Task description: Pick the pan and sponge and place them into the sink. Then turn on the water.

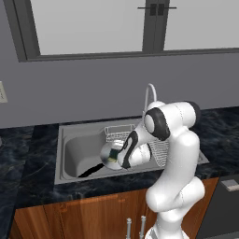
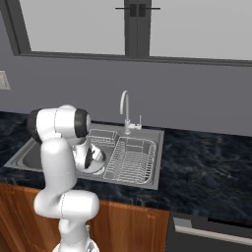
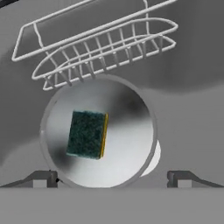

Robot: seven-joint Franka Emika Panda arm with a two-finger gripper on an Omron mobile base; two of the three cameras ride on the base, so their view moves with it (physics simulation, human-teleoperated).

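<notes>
Below open end effector (image 3: pixel 112 178), sponge (image 3: pixel 86 134), seemingly in pan (image 3: pixel 127 144)

Arm (image 2: pixel 64 162) bent over sink (image 2: pixel 160 162); dish rack (image 2: pixel 130 162) right; faucet (image 2: pixel 125 110) behind.

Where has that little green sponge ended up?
The sponge lies inside the pan, left of its middle in the hand view, just below the wire basket in the sink.

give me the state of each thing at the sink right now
pan: lying in the sink, upright
sponge: lying in the pan, green side up
sink: holds pan and sponge
faucet: no water seen running
gripper: jaws open over the pan, holding nothing
</notes>
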